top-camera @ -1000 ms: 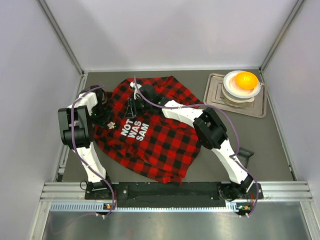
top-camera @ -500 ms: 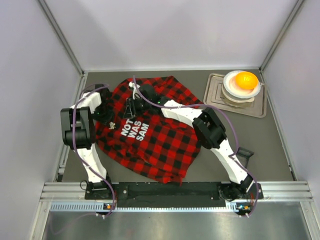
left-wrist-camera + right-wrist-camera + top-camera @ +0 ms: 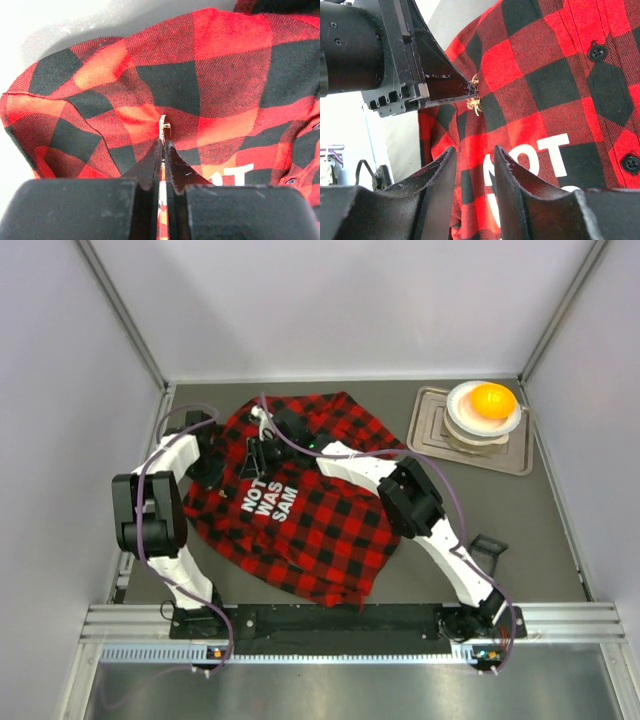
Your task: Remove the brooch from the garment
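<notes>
Left tool (image 3: 163, 142) pinches the brooch (image 3: 163, 127) on the garment (image 3: 220, 75) (just beside the white lettering (image 3: 265, 498)); right tool (image 3: 474, 149) hangs half-spread beside it. Pull gently and straight, with the cloth pinned flat.

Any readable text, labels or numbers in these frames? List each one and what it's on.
"NOT WAS SAM": white block lettering on the red-and-black plaid flannel shirt, top view.
"NOT": the same print in the right wrist view, first letter partly hidden, the line below mostly hidden.
"T" plus a partial letter: the same print at the lower edge of the left wrist view.
No other text is legible.
</notes>
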`<state>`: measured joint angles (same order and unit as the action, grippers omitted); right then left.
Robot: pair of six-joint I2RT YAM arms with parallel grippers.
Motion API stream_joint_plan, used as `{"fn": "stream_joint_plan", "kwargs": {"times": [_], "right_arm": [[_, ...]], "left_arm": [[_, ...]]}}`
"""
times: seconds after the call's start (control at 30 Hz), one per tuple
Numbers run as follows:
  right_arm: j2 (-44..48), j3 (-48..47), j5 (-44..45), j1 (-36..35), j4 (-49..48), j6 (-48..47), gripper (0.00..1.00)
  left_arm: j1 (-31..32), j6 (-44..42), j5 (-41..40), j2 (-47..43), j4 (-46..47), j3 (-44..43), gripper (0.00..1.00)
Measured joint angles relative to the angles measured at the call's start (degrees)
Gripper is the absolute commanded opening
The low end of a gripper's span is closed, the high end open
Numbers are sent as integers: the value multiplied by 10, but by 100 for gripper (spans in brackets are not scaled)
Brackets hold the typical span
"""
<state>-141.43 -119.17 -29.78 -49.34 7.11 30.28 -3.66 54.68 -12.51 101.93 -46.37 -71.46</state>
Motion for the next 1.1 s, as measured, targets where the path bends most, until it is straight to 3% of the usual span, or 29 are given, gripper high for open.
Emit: {"fn": "stream_joint_plan", "kwargs": {"times": [0.33,0.73,0.97,1.1], "right_arm": [[-46,-50,-30,0,-22,30,37],[-112,-59,-92,0,-152,111,30],[-138,-70,-90,-2,-177,131,31],[-140,-69,-80,-5,-179,140,23]], "left_arm": [[1,-44,52,-48,104,64,0],[2,-93,84,-127,179,153,0],[2,-96,95,-172,226,222,0],[2,-93,100,-184,258,252,0]]}}
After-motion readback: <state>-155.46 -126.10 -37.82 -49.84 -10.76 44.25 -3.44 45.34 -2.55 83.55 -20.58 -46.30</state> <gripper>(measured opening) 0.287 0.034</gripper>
